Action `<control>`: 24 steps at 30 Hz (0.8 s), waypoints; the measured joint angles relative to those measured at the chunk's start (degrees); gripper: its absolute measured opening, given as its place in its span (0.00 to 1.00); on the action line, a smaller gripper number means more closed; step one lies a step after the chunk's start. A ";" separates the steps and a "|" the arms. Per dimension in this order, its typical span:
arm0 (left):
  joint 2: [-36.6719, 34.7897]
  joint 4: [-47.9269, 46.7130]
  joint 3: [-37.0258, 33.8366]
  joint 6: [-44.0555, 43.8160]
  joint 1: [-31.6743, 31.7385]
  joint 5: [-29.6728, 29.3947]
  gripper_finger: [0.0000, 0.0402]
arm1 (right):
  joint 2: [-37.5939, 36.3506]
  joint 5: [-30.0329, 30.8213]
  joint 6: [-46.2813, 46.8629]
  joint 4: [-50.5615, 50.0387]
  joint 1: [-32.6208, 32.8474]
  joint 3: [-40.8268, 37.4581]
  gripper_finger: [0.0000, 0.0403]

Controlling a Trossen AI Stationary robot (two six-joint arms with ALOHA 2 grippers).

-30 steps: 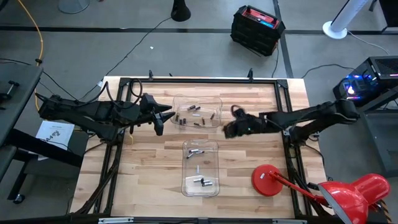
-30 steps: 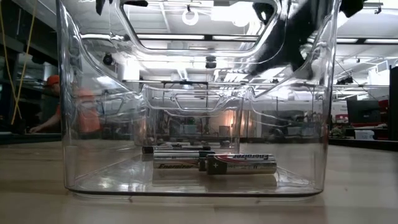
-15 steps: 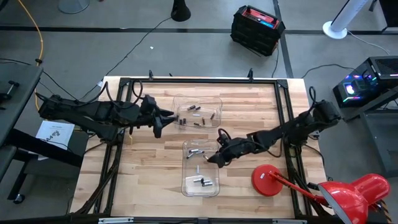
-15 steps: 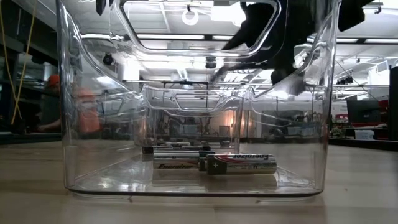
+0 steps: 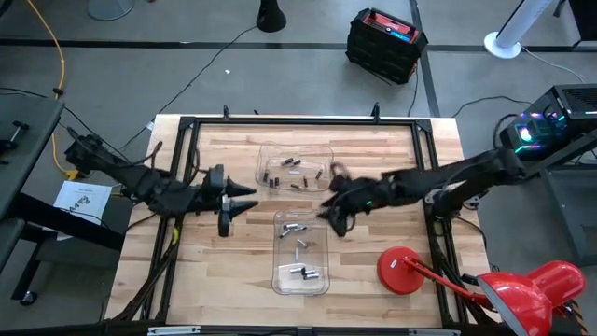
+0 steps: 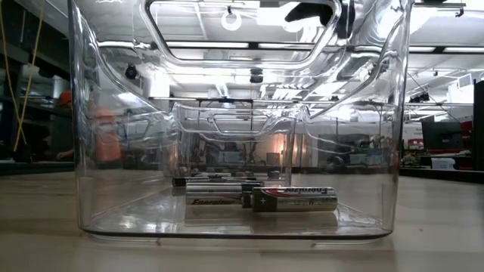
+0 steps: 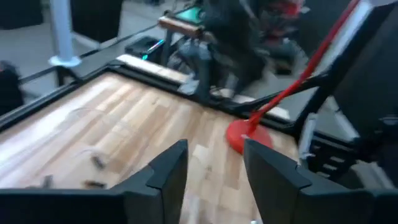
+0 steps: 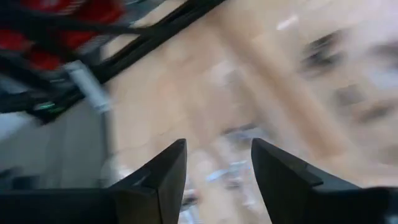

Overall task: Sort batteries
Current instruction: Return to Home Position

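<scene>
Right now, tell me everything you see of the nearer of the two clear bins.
The nearer bin is a clear, glossy plastic tub, rectangular with rounded corners and no lid. It stands upright on the wooden table, apart from the other bin. Several silvery batteries lie flat on its floor, some side by side. The right gripper is by its far right corner; whether it touches cannot be told.
</scene>
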 joint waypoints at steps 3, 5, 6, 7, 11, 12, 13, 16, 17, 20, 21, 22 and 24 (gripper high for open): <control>-1.45 10.08 -6.90 1.29 -0.37 0.32 0.30 | -3.70 9.18 -1.50 -11.98 -0.68 4.91 0.41; -2.50 19.07 -12.17 3.73 1.80 2.15 0.21 | -6.54 13.81 -1.06 -18.00 -1.09 6.77 0.35; -3.09 23.97 -14.76 5.25 3.63 3.96 0.16 | -7.94 15.62 -0.26 -20.23 -1.22 7.18 0.30; -3.76 28.18 -17.08 6.64 5.78 6.38 0.10 | -9.33 17.04 1.01 -21.87 -1.29 7.21 0.24; -7.80 35.91 -22.74 8.82 16.09 18.32 0.03 | -13.73 18.02 6.22 -25.69 -1.17 4.58 0.03; -9.20 34.58 -23.25 8.46 18.16 20.85 0.03 | -14.55 17.94 7.59 -25.43 -0.88 3.43 0.03; -10.85 33.02 -23.75 7.73 19.90 23.07 0.03 | -15.17 17.97 9.00 -25.32 -0.43 2.34 0.03; -17.41 26.40 -26.25 6.27 22.91 26.55 0.01 | -16.28 18.36 12.86 -24.87 0.99 -0.91 0.01; -19.96 24.51 -27.37 5.71 23.30 26.53 0.01 | -16.35 18.45 14.02 -24.87 1.43 -1.87 0.01; -27.56 22.19 -31.76 4.93 23.62 25.79 0.01 | -16.35 19.69 16.83 -24.20 2.26 -3.73 0.01; -30.14 22.34 -33.33 4.87 23.62 25.35 0.00 | -16.37 20.13 17.66 -23.95 2.45 -3.96 0.00; -32.51 22.43 -34.87 4.87 23.62 24.61 0.00 | -16.43 20.62 18.47 -23.47 2.53 -4.16 0.00; -36.38 24.12 -37.85 4.62 23.62 23.49 0.00 | -16.60 21.47 19.64 -21.96 2.54 -4.47 0.00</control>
